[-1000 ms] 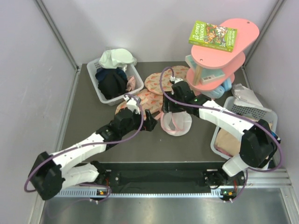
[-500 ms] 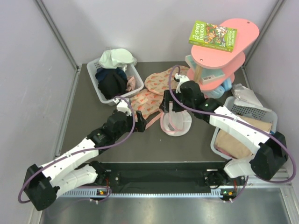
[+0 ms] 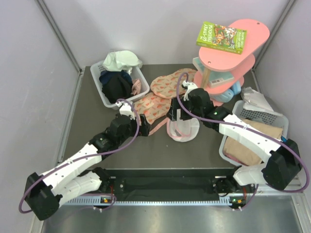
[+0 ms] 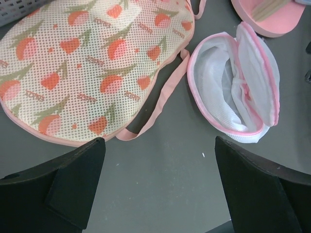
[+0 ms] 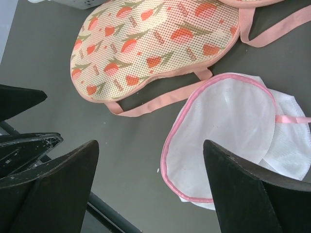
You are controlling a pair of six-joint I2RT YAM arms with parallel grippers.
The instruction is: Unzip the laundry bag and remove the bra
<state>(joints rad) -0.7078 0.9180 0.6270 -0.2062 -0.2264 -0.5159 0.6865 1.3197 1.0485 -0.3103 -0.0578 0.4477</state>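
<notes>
Left gripper (image 3: 145, 130) stretched in low from 7 o'clock, jaws spread wide, empty, right gripper (image 3: 175, 115) angled in from 4 o'clock, jaws apart above the laundry bag (image 3: 183, 130), bag gaping mid-table, left gripper at its 9 o'clock, dark grey table (image 3: 97, 141), pale lilac walls (image 3: 29, 73).

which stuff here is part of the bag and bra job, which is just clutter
Job: laundry bag, lying unzipped; bra, maybe the black cloth in the left basket, can't confirm.
Lying about: fruit-print fabric pieces; right basket; pink shelf; green book.
</notes>
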